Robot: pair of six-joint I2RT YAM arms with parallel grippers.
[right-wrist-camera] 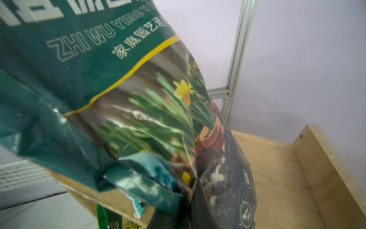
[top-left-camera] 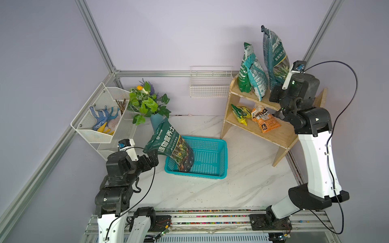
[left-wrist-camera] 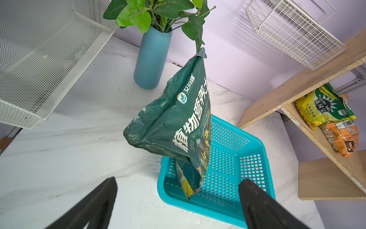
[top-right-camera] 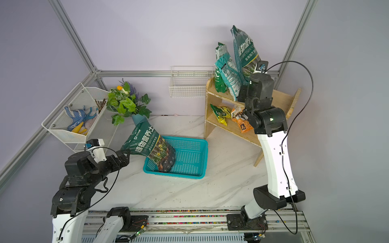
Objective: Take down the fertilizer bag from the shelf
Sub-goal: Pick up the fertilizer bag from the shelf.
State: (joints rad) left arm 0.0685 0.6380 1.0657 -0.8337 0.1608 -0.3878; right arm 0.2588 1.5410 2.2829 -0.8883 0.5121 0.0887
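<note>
A tall dark green fertilizer bag (top-left-camera: 274, 54) (top-right-camera: 246, 50) (right-wrist-camera: 138, 89) stands on the top tier of the wooden shelf (top-left-camera: 273, 134) (top-right-camera: 212, 124) (right-wrist-camera: 277, 168). My right gripper (top-left-camera: 273, 87) (top-right-camera: 242, 91) (right-wrist-camera: 190, 190) is shut on its lower edge. A second dark green bag (top-left-camera: 170, 143) (top-right-camera: 149, 143) (left-wrist-camera: 178, 119) leans upright in the teal basket (top-left-camera: 223, 147) (top-right-camera: 202, 147) (left-wrist-camera: 253, 150). Beside that bag's upper corner my left gripper (top-left-camera: 151, 156) (top-right-camera: 124, 155) (left-wrist-camera: 178, 181) is wide open and holds nothing.
Two more green bags (top-left-camera: 252, 73) share the top tier. A yellow-green bag (top-left-camera: 241, 113) and an orange bag (top-left-camera: 266, 121) lie on the lower tier. A white wire wall basket (top-left-camera: 210, 82), a white mesh rack (top-left-camera: 101, 130) and a blue vase (top-left-camera: 156, 122) line the back.
</note>
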